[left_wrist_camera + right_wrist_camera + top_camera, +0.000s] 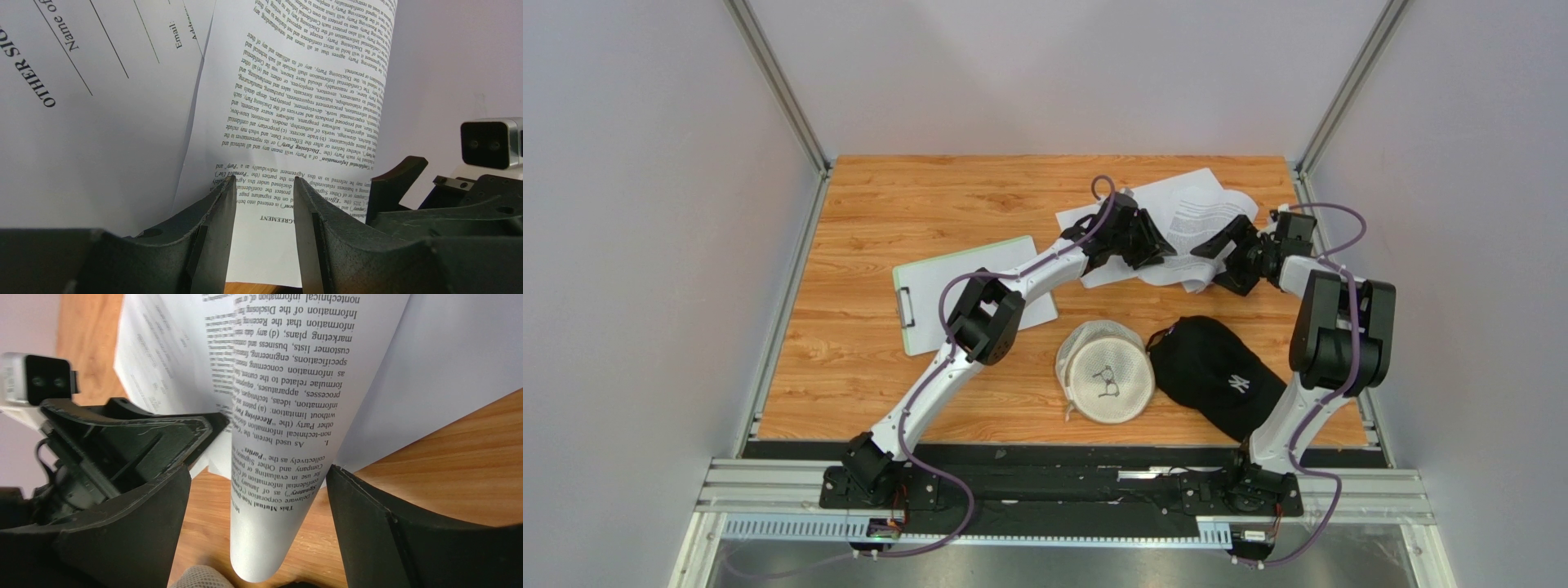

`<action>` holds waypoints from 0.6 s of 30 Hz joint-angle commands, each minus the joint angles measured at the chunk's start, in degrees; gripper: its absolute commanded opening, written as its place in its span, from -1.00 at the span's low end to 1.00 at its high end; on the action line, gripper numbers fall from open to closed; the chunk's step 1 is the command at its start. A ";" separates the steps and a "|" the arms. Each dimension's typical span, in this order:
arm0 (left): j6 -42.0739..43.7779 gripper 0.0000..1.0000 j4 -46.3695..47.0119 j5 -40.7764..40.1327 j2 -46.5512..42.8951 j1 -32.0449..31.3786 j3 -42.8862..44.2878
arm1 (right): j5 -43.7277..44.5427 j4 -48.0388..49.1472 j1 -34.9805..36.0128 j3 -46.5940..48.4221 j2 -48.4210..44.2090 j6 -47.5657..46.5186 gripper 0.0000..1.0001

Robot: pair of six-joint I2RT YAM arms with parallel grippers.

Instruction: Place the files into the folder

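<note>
The files (1192, 214) are white printed sheets lying loose at the back right of the table. One sheet (288, 447) is lifted and curls into a tube between my two grippers. My left gripper (1151, 245) reaches in from the left. Its jaws (264, 184) stand apart with the dense text of a sheet (294, 104) showing through the gap. My right gripper (1212, 263) faces it, and its jaws (261, 478) stand wide on either side of the curled sheet without pinching it. The folder (965, 292), a light-green clipboard, lies flat to the left, away from both grippers.
A black cap (1216, 374) lies in front of the right arm. Beside it sits a round white mesh pouch (1106, 374) with glasses on it. Grey walls close the table on three sides. A form sheet with large lettering (73, 92) lies under the left gripper.
</note>
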 commanded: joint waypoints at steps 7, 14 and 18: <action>0.99 -0.03 -2.99 0.90 -0.90 0.31 0.63 | -6.76 16.99 -2.61 -4.19 -2.68 9.43 0.76; 1.08 -0.03 -2.73 1.87 -0.99 0.40 0.54 | -7.38 22.10 -3.93 -6.30 -2.86 8.57 0.75; 1.00 -0.03 -2.55 1.96 -0.90 0.49 0.54 | -9.05 21.67 -4.46 -4.89 -2.33 2.70 0.70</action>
